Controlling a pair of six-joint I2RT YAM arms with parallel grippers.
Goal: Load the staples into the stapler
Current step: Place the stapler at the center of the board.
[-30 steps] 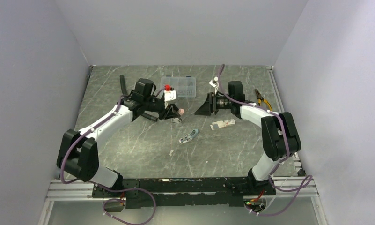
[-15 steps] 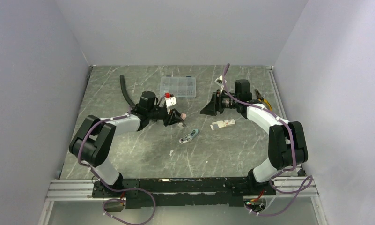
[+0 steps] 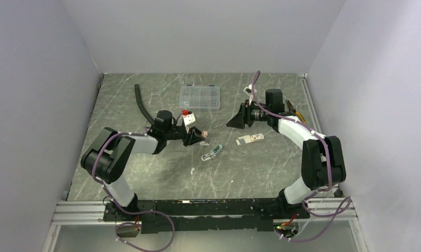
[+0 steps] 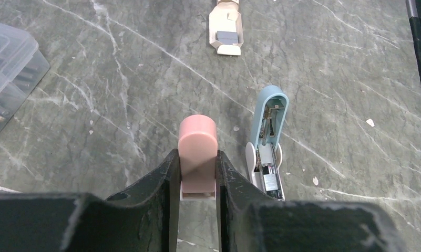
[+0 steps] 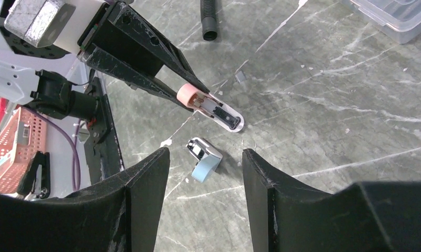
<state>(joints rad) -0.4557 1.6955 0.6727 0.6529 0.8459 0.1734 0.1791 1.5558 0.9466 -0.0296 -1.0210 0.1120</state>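
My left gripper is shut on a pink mini stapler and holds it low over the table; it also shows in the top view. In the right wrist view the pink stapler hangs open, its white base towards the table. A blue mini stapler lies open beside it. My right gripper is open and empty, behind and to the right of the blue stapler. A grey block of staples sits in an open white carton. A thin pale strip lies nearer; I cannot tell what it is.
A clear compartment box stands at the back middle. A black hose lies at the back left. Pliers with orange handles lie behind the right arm. Grey walls enclose the table on three sides.
My left arm has folded down and drawn the pink stapler lower and nearer. My right gripper has pulled back slightly to the right and stayed open.
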